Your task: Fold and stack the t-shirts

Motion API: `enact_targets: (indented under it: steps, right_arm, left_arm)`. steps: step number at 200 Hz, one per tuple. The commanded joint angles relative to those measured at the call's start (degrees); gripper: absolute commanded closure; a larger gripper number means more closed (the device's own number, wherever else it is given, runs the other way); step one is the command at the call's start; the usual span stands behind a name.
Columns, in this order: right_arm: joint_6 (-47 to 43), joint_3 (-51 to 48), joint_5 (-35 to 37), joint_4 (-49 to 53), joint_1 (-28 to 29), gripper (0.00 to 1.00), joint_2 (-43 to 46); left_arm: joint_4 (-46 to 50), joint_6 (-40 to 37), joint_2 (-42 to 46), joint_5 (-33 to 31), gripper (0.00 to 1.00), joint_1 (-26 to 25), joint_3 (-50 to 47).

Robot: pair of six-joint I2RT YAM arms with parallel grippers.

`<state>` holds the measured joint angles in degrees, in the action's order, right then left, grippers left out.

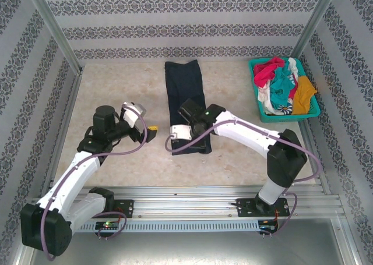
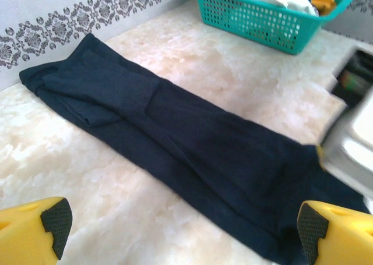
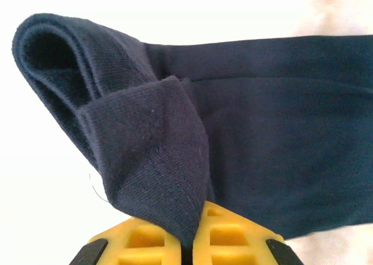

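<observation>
Marbled table (image 1: 116, 84) carries the long-folded navy t-shirt (image 1: 184, 90); our right wrist view reveals our right gripper (image 3: 190, 239) pinching its bunched corner, our left gripper (image 2: 182, 222) spread wide.

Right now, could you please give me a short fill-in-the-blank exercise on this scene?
1. The right gripper is shut on a corner of the ____ shirt.
2. The left gripper has its jaws ____.
3. The other shirts lie in the ____ basket.
Missing words: navy; open; teal.
</observation>
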<state>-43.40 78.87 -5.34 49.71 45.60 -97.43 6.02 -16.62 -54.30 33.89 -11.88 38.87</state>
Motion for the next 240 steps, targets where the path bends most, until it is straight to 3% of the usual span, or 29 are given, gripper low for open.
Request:
enact_targets:
  steps: [1, 37, 106, 240]
  right_arm:
    - [-4.80, 5.53, 2.65, 3.10, -2.31, 1.00, -4.34]
    - [-8.13, 14.40, 3.88, 3.37, -6.12, 1.00, -11.07]
    - [-10.88, 27.62, 3.59, 2.90, -10.48, 1.00, -20.32]
    - [-11.27, 40.42, 3.66, 1.00, -13.87, 1.00, -33.66]
  left_arm:
    - [11.28, -6.00, 1.96, -0.81, 0.00, 0.70, 1.09]
    - [17.82, -8.46, 5.30, -2.77, 0.00, 0.71, 0.72]
    - [15.09, -8.30, 5.26, -4.46, 0.00, 0.73, -2.01]
    - [14.03, -7.51, 2.98, -3.69, 0.00, 0.70, -2.01]
